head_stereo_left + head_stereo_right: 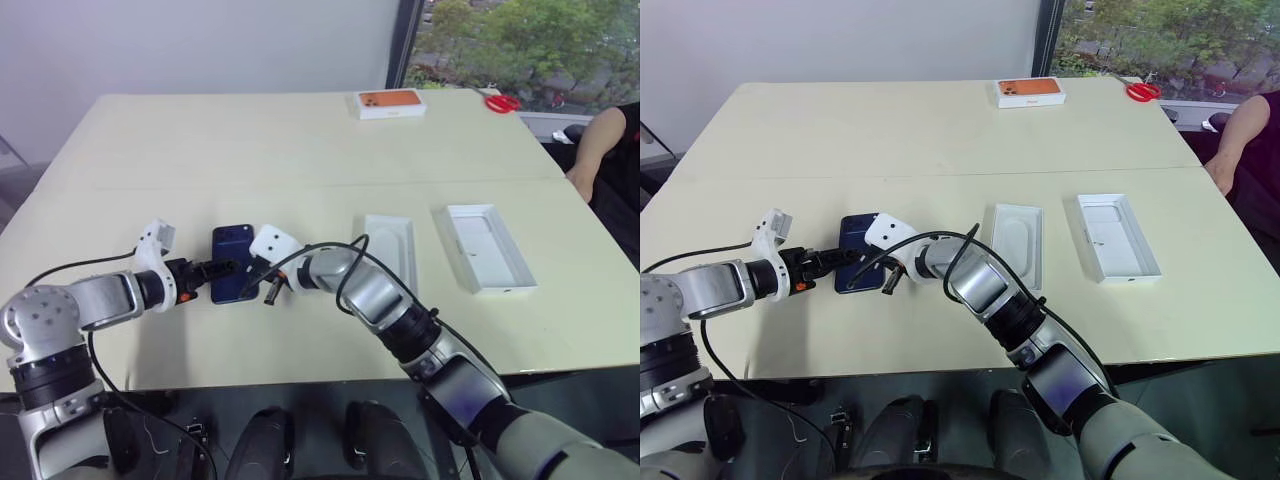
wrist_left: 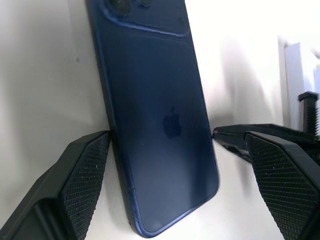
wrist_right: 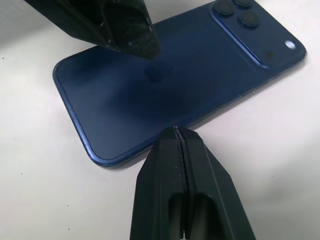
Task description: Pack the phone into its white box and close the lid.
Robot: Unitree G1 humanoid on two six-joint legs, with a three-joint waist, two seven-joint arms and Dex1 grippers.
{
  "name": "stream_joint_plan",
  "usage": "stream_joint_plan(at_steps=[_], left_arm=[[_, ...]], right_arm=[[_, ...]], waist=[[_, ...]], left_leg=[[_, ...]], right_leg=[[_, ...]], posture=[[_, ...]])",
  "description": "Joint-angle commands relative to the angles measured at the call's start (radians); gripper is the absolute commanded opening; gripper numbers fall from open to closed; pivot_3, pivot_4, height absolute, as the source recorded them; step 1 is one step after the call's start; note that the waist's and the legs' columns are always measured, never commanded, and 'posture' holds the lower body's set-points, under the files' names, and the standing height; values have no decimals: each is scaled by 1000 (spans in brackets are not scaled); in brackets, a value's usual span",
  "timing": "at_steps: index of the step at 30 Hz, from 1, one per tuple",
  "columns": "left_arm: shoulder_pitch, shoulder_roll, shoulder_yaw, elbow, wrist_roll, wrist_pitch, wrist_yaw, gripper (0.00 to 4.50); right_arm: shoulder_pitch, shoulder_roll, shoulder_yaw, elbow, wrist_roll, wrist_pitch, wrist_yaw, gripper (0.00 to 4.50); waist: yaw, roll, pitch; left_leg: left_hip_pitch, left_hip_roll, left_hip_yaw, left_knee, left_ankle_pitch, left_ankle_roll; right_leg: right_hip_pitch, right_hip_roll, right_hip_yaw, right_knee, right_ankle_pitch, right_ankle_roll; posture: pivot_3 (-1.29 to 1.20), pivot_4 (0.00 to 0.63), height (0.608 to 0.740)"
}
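Note:
The dark navy phone (image 1: pixel 232 262) lies flat, back side up, on the table left of centre. My left gripper (image 2: pixel 175 145) is open and straddles the phone's near end, one finger (image 2: pixel 82 185) at one long edge and the other standing slightly off the opposite edge. My right gripper (image 3: pixel 176 132) is shut, its joined tips resting against the phone's (image 3: pixel 165 85) long side edge from the right. The shallow white box (image 1: pixel 392 250) sits open to the right of the phone. The deeper white lid (image 1: pixel 485 250) lies inside up further right.
A white box with an orange top (image 1: pixel 390 103) and red scissors (image 1: pixel 502 102) lie at the table's far edge. A person's arm (image 1: pixel 600 150) rests at the right side. Cables loop from both wrists above the table's near edge.

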Motion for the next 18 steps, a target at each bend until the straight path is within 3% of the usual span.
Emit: stream_joint_plan(at_steps=[1, 8, 18], left_arm=[[23, -49, -30, 43, -96, 49, 58, 4476], [12, -91, -13, 61, -195, 49, 163, 4476], [10, -73, -21, 111, -296, 7, 251, 4476]], right_arm=[[-9, 18, -2, -8, -4, -15, 8, 0], [-3, 27, 0, 16, -16, -27, 7, 0], [-5, 26, -13, 21, -29, -38, -2, 0]], waist=[[2, 0, 0], [2, 0, 0], [-1, 0, 0]], left_leg=[[0, 0, 0, 0, 0, 0], [0, -1, 0, 0, 0, 0], [0, -1, -1, 0, 0, 0]], right_leg=[[0, 0, 0, 0, 0, 0], [1, 0, 0, 0, 0, 0], [1, 0, 0, 0, 0, 0]], posture=[[0, 150, 740], [0, 150, 740], [0, 150, 740]])
